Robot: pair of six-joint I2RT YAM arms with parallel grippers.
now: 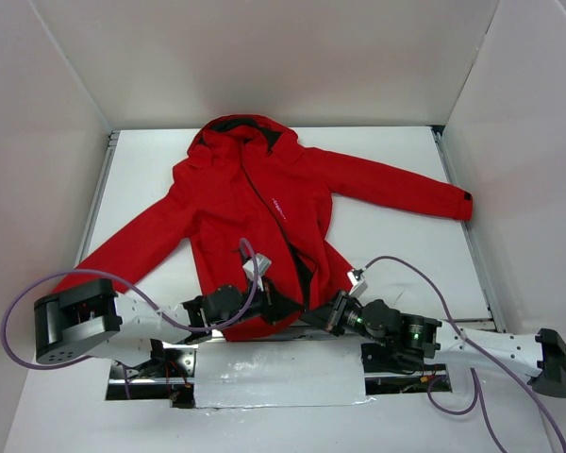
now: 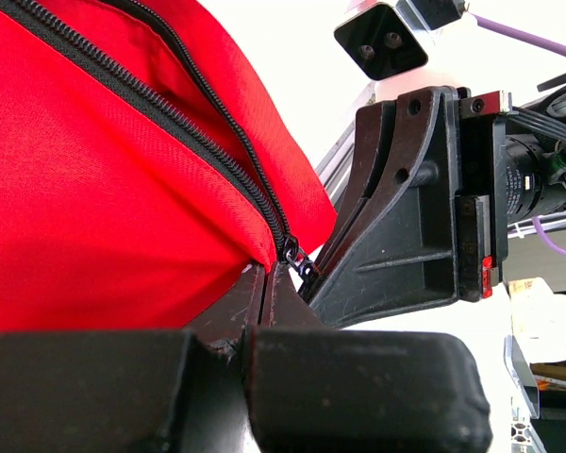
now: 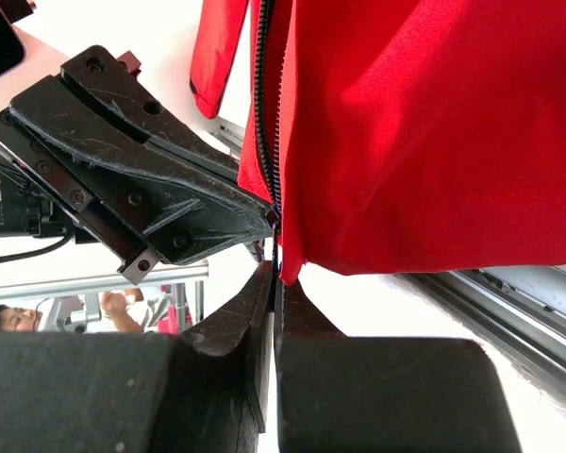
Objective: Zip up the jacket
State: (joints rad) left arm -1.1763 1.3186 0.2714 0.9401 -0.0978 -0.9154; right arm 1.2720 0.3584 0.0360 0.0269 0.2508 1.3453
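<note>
Jacket (image 1: 255, 217): red, spread flat on white desk (image 1: 396, 245), hood far, hem at near edge.
Left claw (image 2: 267, 274): closed, pinching hem beside zip slider (image 2: 297, 260).
Right claw (image 3: 275, 274): closed on hem at zipper foot.
Wrist views only: zipper teeth (image 2: 255, 179), slider.
Top view: both claws cover the hem grip.
Unclear: how much fabric is caught.

Clearance over the work surface. Bare table (image 1: 396, 260) lies open right of the jacket (image 1: 255, 203), in front of its outstretched sleeve (image 1: 396, 193). A narrower strip runs under the back wall (image 1: 264, 57). At the hem the left gripper (image 2: 268, 272) and right gripper (image 3: 275, 274) crowd together, tips almost touching — their cables (image 1: 424, 274) loop alongside.
</note>
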